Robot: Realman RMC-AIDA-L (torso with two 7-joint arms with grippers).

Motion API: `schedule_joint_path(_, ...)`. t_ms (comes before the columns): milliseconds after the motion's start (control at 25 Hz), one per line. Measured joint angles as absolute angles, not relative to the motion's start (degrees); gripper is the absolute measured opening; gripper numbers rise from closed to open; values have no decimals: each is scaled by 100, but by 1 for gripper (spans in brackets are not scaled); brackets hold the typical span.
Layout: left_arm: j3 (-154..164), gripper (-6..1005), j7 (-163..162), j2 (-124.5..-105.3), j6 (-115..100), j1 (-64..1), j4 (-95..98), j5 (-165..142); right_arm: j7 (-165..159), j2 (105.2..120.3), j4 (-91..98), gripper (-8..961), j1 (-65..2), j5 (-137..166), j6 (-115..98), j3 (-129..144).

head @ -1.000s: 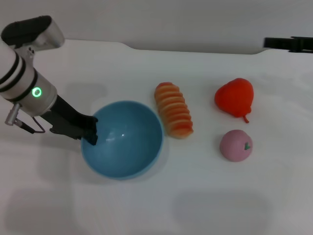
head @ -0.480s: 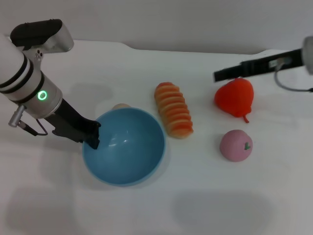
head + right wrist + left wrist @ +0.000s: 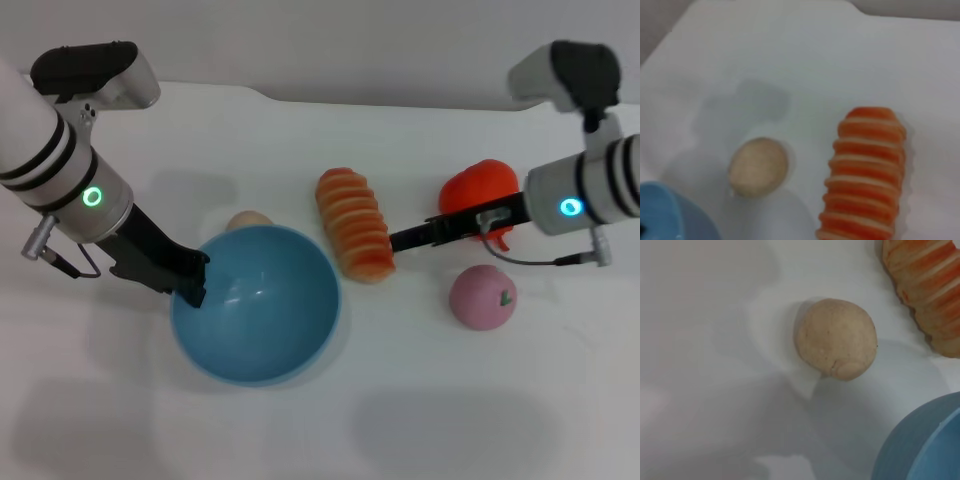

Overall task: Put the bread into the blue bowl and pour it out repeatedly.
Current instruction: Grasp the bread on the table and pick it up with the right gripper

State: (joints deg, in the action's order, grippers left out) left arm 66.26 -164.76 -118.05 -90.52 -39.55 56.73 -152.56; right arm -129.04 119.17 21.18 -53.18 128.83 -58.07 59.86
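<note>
Our left pincer point(image 3: 190, 283) grips the blue bowl point(image 3: 256, 303) rim; the bread point(image 3: 355, 223) lies beside the bowl. Our right pincer point(image 3: 400, 240), seemingly narrow, may nudge the bread away.

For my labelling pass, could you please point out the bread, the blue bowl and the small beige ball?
bread point(image 3: 355, 225), head view, middle of its ridged top.
blue bowl point(image 3: 262, 310), head view, bare inside bottom.
small beige ball point(image 3: 835, 339), left wrist view, centre of its rounded top.
</note>
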Motion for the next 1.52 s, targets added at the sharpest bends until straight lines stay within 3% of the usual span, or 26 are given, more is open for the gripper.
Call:
schedule_joint_path(480,6627,18,-16480,-11815,-9062,-3982,5672,-15257,-11872,11970,1545,535,-5348,10992,-4814,7081)
schedule_joint_path(1120,6627,19,-16488,-11829,-9053,-4095,5647,-15244,-11033,11980,1457,536,-5223,6920,-3590,10865)
schedule_joint_path(1520,6627,19,-16489,-11830,-9061,-4106,5628,-15239,-11076,11979,1765,536,-4969,6195,-3001,12040)
